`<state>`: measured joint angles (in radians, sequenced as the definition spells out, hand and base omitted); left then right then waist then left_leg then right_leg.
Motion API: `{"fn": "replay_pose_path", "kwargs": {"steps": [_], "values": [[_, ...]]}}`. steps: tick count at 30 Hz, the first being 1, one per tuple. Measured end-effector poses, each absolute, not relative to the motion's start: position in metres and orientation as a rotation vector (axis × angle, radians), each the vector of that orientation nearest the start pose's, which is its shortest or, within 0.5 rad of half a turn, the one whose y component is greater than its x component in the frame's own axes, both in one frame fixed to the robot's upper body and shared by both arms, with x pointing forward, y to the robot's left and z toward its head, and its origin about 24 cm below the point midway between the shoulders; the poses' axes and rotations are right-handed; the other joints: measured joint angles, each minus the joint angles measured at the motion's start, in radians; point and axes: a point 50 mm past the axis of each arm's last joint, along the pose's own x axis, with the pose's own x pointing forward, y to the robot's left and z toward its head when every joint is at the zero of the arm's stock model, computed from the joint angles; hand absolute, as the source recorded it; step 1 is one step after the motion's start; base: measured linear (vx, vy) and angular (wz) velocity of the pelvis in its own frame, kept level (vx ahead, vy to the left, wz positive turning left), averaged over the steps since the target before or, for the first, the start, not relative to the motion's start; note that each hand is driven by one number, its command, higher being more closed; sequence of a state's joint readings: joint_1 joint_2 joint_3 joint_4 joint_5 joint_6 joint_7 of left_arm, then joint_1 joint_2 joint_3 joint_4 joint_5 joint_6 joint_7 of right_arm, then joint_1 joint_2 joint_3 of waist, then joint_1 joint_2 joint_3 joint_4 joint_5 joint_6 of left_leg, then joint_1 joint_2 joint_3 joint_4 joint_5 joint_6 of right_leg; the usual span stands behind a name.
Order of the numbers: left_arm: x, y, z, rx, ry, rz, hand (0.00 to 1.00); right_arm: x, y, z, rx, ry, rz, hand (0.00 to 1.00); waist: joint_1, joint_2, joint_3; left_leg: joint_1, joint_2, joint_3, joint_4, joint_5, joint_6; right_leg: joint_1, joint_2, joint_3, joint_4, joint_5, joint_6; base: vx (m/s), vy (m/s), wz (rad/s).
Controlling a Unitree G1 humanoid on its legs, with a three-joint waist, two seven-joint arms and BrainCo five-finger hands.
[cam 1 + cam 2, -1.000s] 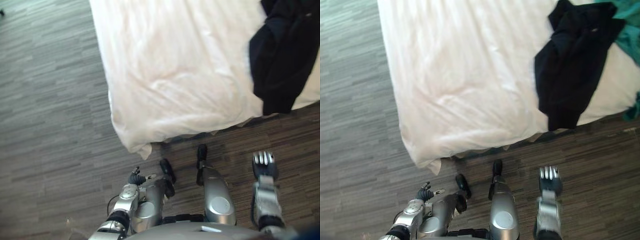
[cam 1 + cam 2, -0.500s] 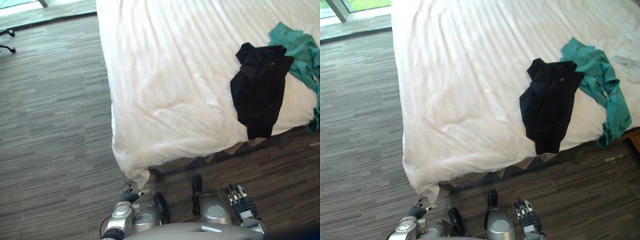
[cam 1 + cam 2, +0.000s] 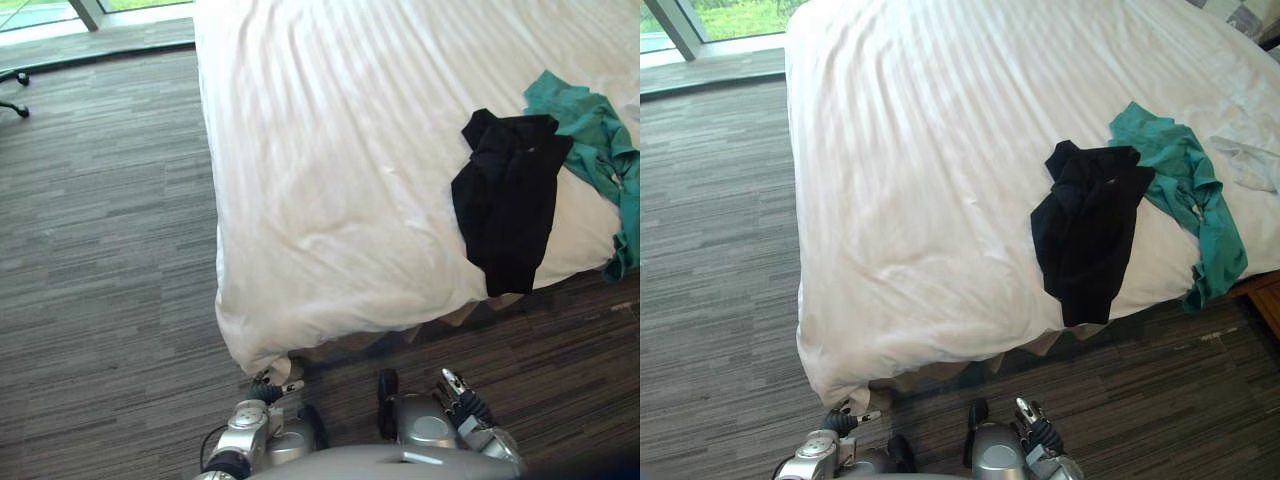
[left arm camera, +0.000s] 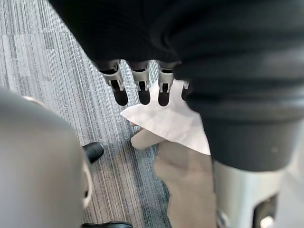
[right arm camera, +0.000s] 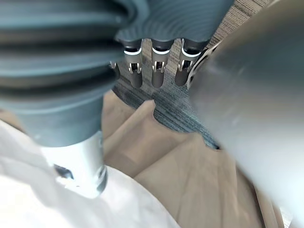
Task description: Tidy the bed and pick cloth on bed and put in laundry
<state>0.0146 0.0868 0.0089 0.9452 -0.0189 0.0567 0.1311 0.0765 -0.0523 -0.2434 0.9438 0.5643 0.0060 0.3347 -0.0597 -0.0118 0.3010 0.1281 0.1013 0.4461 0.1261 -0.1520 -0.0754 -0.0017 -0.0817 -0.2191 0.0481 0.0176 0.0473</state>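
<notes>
Two garments lie on the white bed (image 3: 910, 150) near its foot edge. A black cloth (image 3: 1085, 235) drapes its lower end over the edge, and a teal cloth (image 3: 1180, 185) touches it on the robot's right side, one end hanging down too. A pale crumpled cloth (image 3: 1245, 158) sits just beyond the teal one. The left hand (image 3: 268, 386) hangs low by the bed's near corner, fingers (image 4: 119, 91) straight and released. The right hand (image 3: 456, 392) is also low over the grey floor (image 3: 100, 260), below the black cloth and well apart from it, its fingers (image 5: 157, 71) relaxed, grasping nothing.
</notes>
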Motion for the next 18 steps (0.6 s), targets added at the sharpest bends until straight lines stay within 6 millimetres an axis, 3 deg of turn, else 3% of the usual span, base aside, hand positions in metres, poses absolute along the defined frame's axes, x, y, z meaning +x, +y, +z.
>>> {"fn": "replay_pose_path", "kwargs": {"steps": [2, 7, 12, 13, 14, 15, 16, 17, 18], "values": [[0.141, 0.187, -0.145, 0.163, 0.995, 0.156, 0.00, 0.128, -0.192, -0.143, 0.711, 0.782, -0.220, 0.00, 0.014, 0.013, 0.010, -0.007, 0.005, 0.016, 0.020, 0.000, 0.000, 0.011, 0.008, 0.018, -0.041, 0.027, -0.003, -0.08, -0.032, -0.25], [0.143, 0.187, -0.144, 0.184, 0.983, 0.152, 0.00, 0.127, -0.196, -0.143, 0.679, 0.794, -0.204, 0.00, 0.016, 0.031, 0.019, 0.000, 0.024, 0.033, 0.061, -0.024, 0.005, 0.033, 0.045, 0.096, -0.100, 0.062, -0.007, -0.09, -0.051, -0.37], [0.137, 0.194, -0.144, 0.065, 0.979, 0.276, 0.00, 0.118, -0.198, -0.147, 0.634, 0.845, -0.183, 0.00, 0.032, 0.003, 0.030, -0.008, 0.023, -0.140, 0.230, -0.038, 0.026, 0.017, 0.085, 0.299, -0.109, 0.071, 0.008, -0.09, -0.069, -1.24], [0.136, 0.197, -0.145, 0.040, 0.980, 0.309, 0.00, 0.117, -0.197, -0.148, 0.634, 0.842, -0.178, 0.00, 0.038, 0.009, 0.025, -0.025, 0.031, -0.150, 0.281, -0.044, 0.050, 0.008, 0.106, 0.350, -0.123, 0.037, 0.046, -0.14, -0.085, -1.69], [0.131, 0.188, -0.148, 0.008, 1.001, 0.323, 0.00, 0.120, -0.204, -0.145, 0.627, 0.810, -0.186, 0.00, 0.055, 0.084, -0.004, -0.066, 0.106, -0.185, 0.325, -0.085, 0.076, -0.032, 0.162, 0.337, -0.047, -0.012, -0.017, -0.11, -0.035, -2.03], [0.125, 0.191, -0.148, 0.010, 0.996, 0.347, 0.00, 0.124, -0.207, -0.141, 0.609, 0.777, -0.176, 0.00, 0.059, 0.086, -0.003, -0.090, 0.116, -0.200, 0.414, -0.132, 0.056, -0.166, 0.173, 0.273, 0.314, -0.088, -0.114, -0.06, -0.011, -1.50], [0.125, 0.201, -0.146, 0.012, 0.976, 0.377, 0.00, 0.121, -0.199, -0.142, 0.629, 0.773, -0.173, 0.00, 0.049, 0.027, -0.011, -0.100, 0.071, -0.212, 0.463, -0.136, 0.054, -0.170, 0.126, 0.286, 0.358, -0.174, -0.060, -0.05, -0.023, -1.18], [0.126, 0.203, -0.145, 0.015, 0.977, 0.378, 0.00, 0.114, -0.198, -0.144, 0.636, 0.775, -0.189, 0.00, 0.043, 0.028, -0.014, -0.098, 0.071, -0.253, 0.490, -0.145, 0.056, -0.163, 0.130, 0.302, 0.350, -0.197, -0.043, -0.08, -0.030, -0.86], [0.118, 0.194, -0.150, -0.005, 1.009, 0.371, 0.00, 0.106, -0.200, -0.145, 0.641, 0.772, -0.211, 0.00, 0.046, 0.045, -0.055, -0.093, 0.079, -0.266, 0.450, -0.151, 0.044, -0.160, 0.145, 0.315, 0.291, -0.164, -0.022, -0.06, -0.004, -1.01]]}}
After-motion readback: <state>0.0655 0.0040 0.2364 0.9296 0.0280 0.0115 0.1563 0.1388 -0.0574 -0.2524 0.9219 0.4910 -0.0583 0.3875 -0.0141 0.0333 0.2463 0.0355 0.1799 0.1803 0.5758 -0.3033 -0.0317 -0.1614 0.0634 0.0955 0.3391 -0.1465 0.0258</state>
